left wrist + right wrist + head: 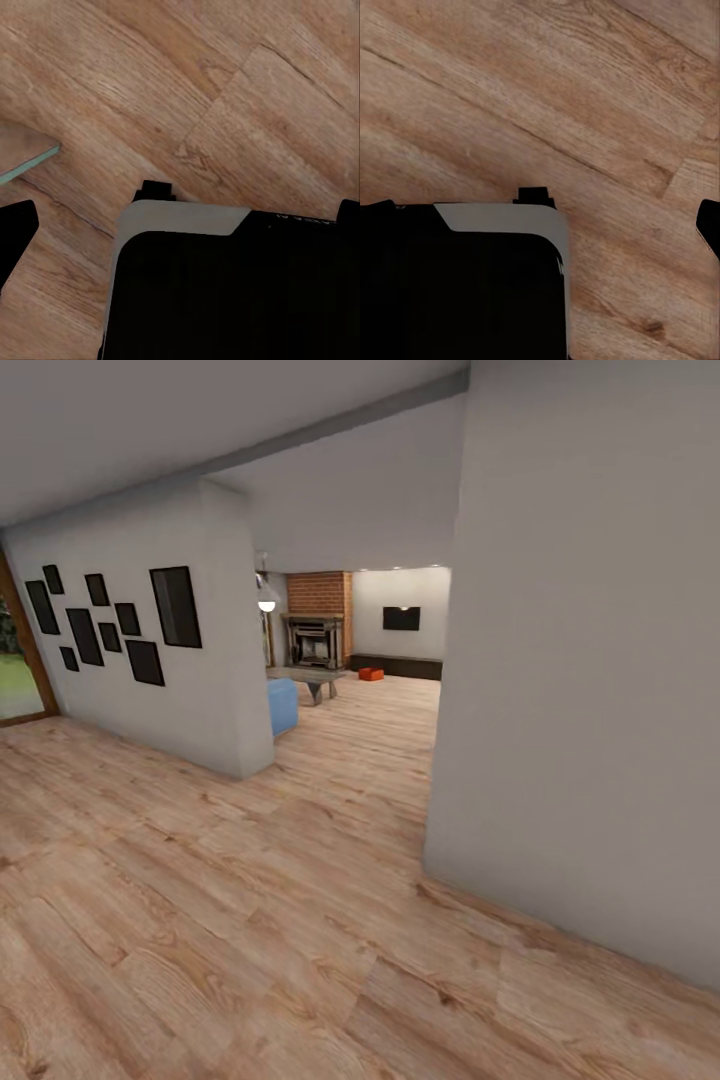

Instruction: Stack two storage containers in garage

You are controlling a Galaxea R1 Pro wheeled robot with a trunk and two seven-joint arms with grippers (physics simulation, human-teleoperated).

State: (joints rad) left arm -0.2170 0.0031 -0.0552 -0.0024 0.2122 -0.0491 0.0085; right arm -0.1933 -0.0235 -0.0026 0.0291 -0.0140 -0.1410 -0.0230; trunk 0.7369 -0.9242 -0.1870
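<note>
1. Jaws on both arms: cannot tell whether apart or together. In the left wrist view a dark finger tip (15, 232) sits at one edge and another dark bit at the opposite edge, over bare planks; in the right wrist view one dark finger tip (709, 225) shows at the edge. No full jaw pair readable in either.
2. Black-and-grey robot body panel (225, 285) takes up the lower part of the left wrist view; same kind of panel (472, 285) in the right wrist view.
3. Light wood-plank floor (250, 920) runs through the foreground in the head view, and lies under both wrist cameras.
4. Small orange-red box-shaped storage container (371, 674) sits on the plank floor far back in the living room (370, 660), just in front of a low dark cabinet (400, 666) along the back wall. Too small to say whether it is one bin or two together.
5. Red brick fireplace with a dark firebox (318, 622) stands left of the container.
6. Black rectangular wall screen (401, 618) hangs above the cabinet.
7. Glass-topped coffee table (312, 676) and the end of a blue sofa (282, 705) show near the left wall corner, with a white pendant lamp (266, 604) hanging above.
8. Pale grey wall on the left carries a cluster of black picture frames (110, 622); wood-framed door (18, 650) with greenery behind it at far left.
9. Wide pale grey wall (590, 690) blocks the right side of the head view.
</note>
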